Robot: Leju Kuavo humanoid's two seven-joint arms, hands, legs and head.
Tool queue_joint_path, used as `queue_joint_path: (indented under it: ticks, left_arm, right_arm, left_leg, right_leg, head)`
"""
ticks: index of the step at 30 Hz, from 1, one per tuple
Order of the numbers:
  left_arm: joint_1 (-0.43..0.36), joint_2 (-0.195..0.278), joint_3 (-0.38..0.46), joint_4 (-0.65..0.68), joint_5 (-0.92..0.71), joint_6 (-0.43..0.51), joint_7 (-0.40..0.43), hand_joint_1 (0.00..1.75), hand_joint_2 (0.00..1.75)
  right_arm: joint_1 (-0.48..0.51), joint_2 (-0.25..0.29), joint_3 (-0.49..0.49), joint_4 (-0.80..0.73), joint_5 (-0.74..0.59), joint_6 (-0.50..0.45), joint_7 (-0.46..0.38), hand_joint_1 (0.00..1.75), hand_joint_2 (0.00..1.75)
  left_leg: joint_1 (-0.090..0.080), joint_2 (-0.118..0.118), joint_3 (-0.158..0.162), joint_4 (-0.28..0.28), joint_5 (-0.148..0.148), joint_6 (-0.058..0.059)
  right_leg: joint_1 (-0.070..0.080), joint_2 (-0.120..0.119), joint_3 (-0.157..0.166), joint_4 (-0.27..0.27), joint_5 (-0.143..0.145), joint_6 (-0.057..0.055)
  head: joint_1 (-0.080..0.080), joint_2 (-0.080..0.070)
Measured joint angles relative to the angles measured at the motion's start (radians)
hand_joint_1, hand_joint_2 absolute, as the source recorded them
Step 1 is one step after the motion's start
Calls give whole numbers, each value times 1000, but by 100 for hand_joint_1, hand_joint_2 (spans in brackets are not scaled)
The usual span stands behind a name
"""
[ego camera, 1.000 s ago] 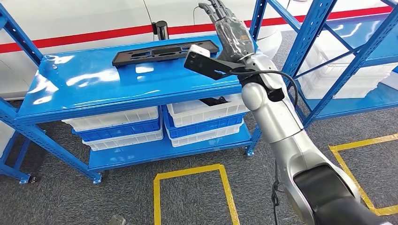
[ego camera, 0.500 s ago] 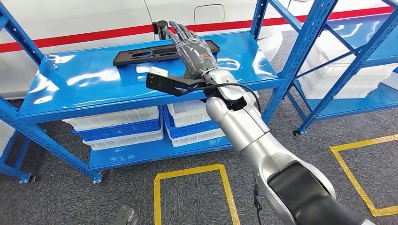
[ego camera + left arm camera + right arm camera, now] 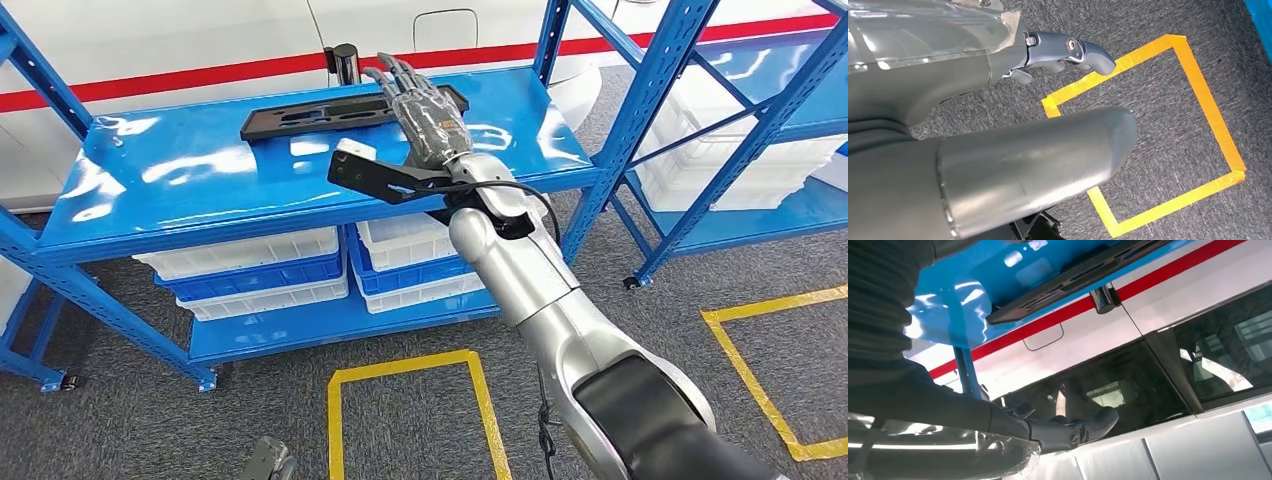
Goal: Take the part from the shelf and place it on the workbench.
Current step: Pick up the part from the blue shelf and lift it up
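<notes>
Right hand (image 3: pixel 428 105): fingers spread and straight, holding nothing, raised over the right end of the part | part (image 3: pixel 330 112): long black tray lying flat at the back of the blue shelf (image 3: pixel 190 200) top | left hand (image 3: pixel 998 100): hanging over grey floor with yellow tape (image 3: pixel 1198 100), fingers apart, holding nothing

I see a blue metal shelf (image 3: pixel 200 190) with a glossy top deck. A long flat black part (image 3: pixel 300 113) lies directly on that deck near its back edge. On the lower deck sit white and blue bins (image 3: pixel 250 270), stacked side by side. The shelf stands on a grey carpeted floor (image 3: pixel 130 420) marked with yellow tape (image 3: pixel 400 365).
</notes>
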Motion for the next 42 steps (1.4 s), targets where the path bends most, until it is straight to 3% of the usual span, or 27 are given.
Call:
queue_joint_path:
  ticks: [21,24,26,28,30,32,33,34,36,38,42]
  left_arm:
    - [0,14,27,0,2,-14,-26,0,0]
    - [0,15,29,0,2,-16,-28,0,0]
    - [-1,15,29,-1,2,-16,-29,0,0]
    - [-3,14,29,-2,2,-17,-31,0,0]
    - [-4,13,30,-2,2,-18,-31,0,0]
    - [-4,13,30,-2,0,-19,-32,0,0]
    - [-4,13,30,-2,-2,-19,-32,0,0]
    - [-4,13,30,-2,-4,-19,-32,0,0]
    - [-6,14,30,-2,-7,-19,-33,0,0]
    - [-9,14,32,-2,-7,-19,-35,0,0]
    - [-15,19,42,-3,-7,-19,-41,0,0]
  right_arm:
    - [0,-9,-33,-29,-43,33,-18,0,175]
    - [-4,-9,-32,-29,-44,32,-19,0,175]
    - [-10,-10,-32,-30,-46,30,-21,0,175]
    - [-20,-11,-33,-31,-49,28,-24,0,175]
    - [-26,-15,-33,-30,-53,25,-26,0,175]
    - [-25,-20,-33,-25,-56,20,-30,0,175]
    - [-24,-23,-33,-22,-58,16,-32,0,175]
    - [-24,-25,-33,-20,-59,12,-35,0,175]
    - [-27,-27,-32,-14,-61,5,-42,0,175]
    - [-28,-27,-31,-7,-62,-1,-45,0,175]
    - [-35,-20,-29,3,-63,-16,-53,0,175]
  left_leg:
    - [-2,-1,-8,10,-1,2]
    - [-2,-1,-14,13,-2,8]
    - [5,0,-8,-2,5,18]
    - [12,2,0,-18,14,28]
    - [13,4,1,-21,14,32]
    - [13,2,3,-21,11,30]
    - [14,-1,6,-20,8,28]
    - [15,-3,10,-19,4,24]
    - [15,-5,16,-15,-10,13]
    - [12,-6,15,-10,-21,2]
    - [19,4,6,12,-42,-21]
  right_leg:
    - [-10,0,-4,-1,4,6]
    - [-12,0,-6,-4,7,11]
    - [-8,-1,-12,-1,5,15]
    - [-3,-1,-51,65,-18,11]
    - [-1,-1,-136,207,-59,4]
    - [-1,-1,-203,297,-67,8]
    - [-1,-1,-208,281,-44,16]
    - [-2,-2,-195,227,-8,25]
    - [-5,-1,-143,80,68,36]
    - [-4,0,-115,8,95,22]
    - [-5,1,-104,2,84,-20]
  head:
    - [0,0]
    - [0,0]
    - [0,0]
    - [1,0]
    - [2,0]
    - [2,0]
    - [2,0]
    - [2,0]
    - [2,0]
    - [0,0]
    - [-4,0]
